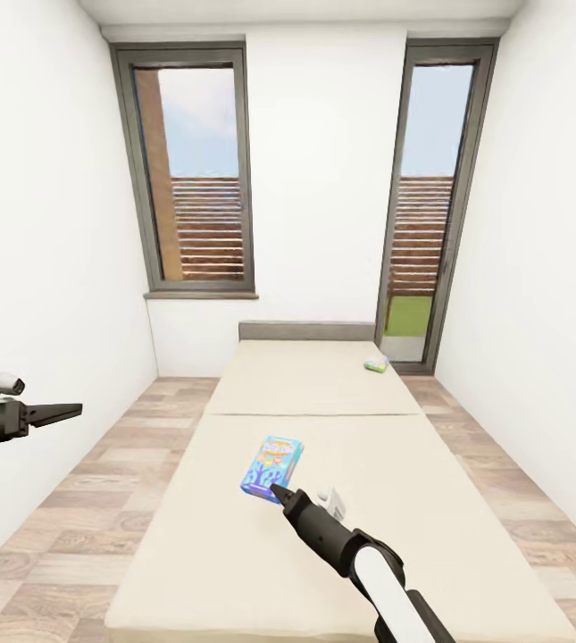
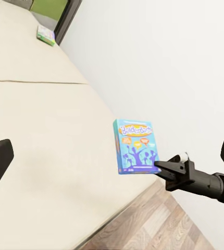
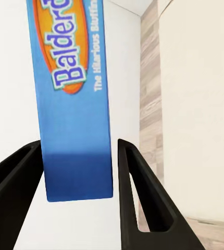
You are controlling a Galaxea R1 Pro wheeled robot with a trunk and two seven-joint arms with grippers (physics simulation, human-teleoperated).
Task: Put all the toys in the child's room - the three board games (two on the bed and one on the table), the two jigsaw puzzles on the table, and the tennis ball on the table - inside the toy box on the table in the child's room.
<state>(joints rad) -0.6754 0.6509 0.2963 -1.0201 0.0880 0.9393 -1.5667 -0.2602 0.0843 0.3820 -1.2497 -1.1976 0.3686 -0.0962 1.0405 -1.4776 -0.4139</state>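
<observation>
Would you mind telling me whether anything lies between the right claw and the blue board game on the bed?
Nothing visible does. The right claw is already at the near edge of the blue board game, whose edge sits between its two fingers in the right wrist view. The bed around it is bare.

Head view looks down the bed [image 1: 323, 536]; both wrist views share its blue game box [image 3: 73, 99].

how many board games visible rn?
2. A blue board game is up off the bed, its edge between the right gripper fingers. A pale green one lies on the far right of the mattress near the headboard. Others may be out of view.
</observation>
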